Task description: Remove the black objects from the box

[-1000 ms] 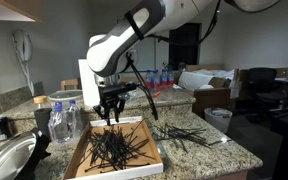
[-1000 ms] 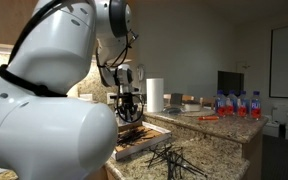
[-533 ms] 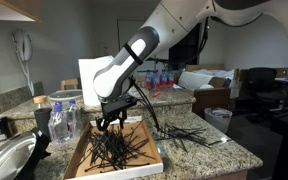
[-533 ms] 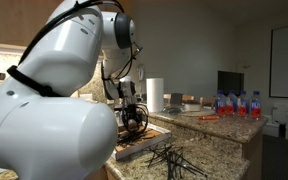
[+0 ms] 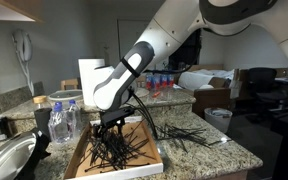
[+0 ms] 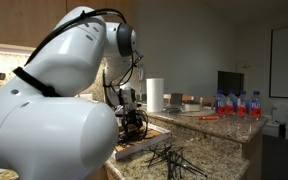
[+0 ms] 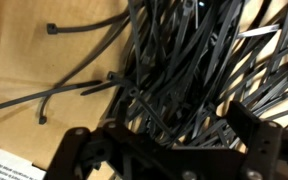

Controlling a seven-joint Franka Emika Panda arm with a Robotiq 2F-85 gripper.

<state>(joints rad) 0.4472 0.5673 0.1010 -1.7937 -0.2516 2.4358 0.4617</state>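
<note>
The black objects are thin cable ties. A tangled heap of them (image 5: 121,150) fills the flat cardboard box (image 5: 77,157) on the granite counter. My gripper (image 5: 112,122) is down in the box over the back of the heap, also seen as the gripper (image 6: 134,122). In the wrist view my gripper (image 7: 169,125) is open, its fingers (image 7: 254,125) standing wide apart with loose ties (image 7: 184,70) lying between and under them, none pinched. Bare box floor (image 7: 34,60) shows to the left. More ties (image 5: 189,133) lie on the counter outside the box.
Clear plastic bottles (image 5: 62,115) stand left of the box, with a metal pot lid (image 5: 9,160) at the counter's near left. A paper towel roll (image 6: 154,95) and water bottles (image 6: 234,103) stand on the back counter. Ties (image 6: 169,157) lie near the counter's edge.
The arm has come down, bringing the gripper from above the box into the heap. The jaws have spread wider on the way.
</note>
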